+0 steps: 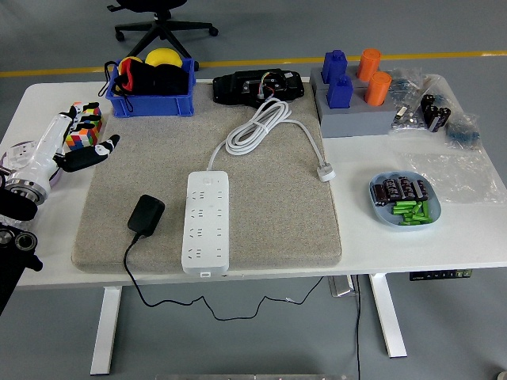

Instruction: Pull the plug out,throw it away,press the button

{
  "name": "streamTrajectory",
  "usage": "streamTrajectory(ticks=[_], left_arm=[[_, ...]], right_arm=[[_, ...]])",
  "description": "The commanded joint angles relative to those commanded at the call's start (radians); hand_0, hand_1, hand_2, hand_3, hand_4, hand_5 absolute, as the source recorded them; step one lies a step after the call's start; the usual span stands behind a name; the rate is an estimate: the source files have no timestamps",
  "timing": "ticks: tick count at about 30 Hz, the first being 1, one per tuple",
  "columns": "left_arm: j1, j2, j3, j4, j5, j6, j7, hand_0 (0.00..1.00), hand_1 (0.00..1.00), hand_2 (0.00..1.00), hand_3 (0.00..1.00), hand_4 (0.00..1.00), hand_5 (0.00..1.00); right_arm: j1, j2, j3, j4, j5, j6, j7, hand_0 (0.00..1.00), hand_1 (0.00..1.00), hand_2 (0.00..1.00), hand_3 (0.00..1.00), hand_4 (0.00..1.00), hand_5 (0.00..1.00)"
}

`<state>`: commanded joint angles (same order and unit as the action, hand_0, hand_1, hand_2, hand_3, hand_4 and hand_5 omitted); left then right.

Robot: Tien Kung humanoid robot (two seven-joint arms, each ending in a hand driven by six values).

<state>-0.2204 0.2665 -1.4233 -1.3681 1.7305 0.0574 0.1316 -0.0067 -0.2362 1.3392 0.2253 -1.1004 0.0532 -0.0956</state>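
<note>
A white power strip lies lengthwise on the grey felt mat, its white cord coiled behind it and ending in a loose plug. A black adapter plug lies on the mat just left of the strip, apart from it, with its black cable hanging over the table's front edge. My left hand hovers at the table's left edge, white forearm and black fingers spread and holding nothing, well behind and left of the adapter. The strip's button cannot be made out.
A colourful cube sits behind my left hand. A blue bin with yellow and black items stands at the back left. A black device, a grey block with blue and orange pegs and a blue dish of small parts sit at the back and right.
</note>
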Motion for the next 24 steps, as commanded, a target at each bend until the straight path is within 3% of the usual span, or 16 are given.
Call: streamTrajectory(ticks=[24], left_arm=[[-0.003,0.002,0.003,0.000,-0.005,-0.001,0.001,0.828,0.772,0.792,0.863,0.731,0.296]], right_arm=[[0.003,-0.002,-0.009,0.001,0.003,0.000,0.000,0.699,0.678,0.659,0.617,0.710,0.492]])
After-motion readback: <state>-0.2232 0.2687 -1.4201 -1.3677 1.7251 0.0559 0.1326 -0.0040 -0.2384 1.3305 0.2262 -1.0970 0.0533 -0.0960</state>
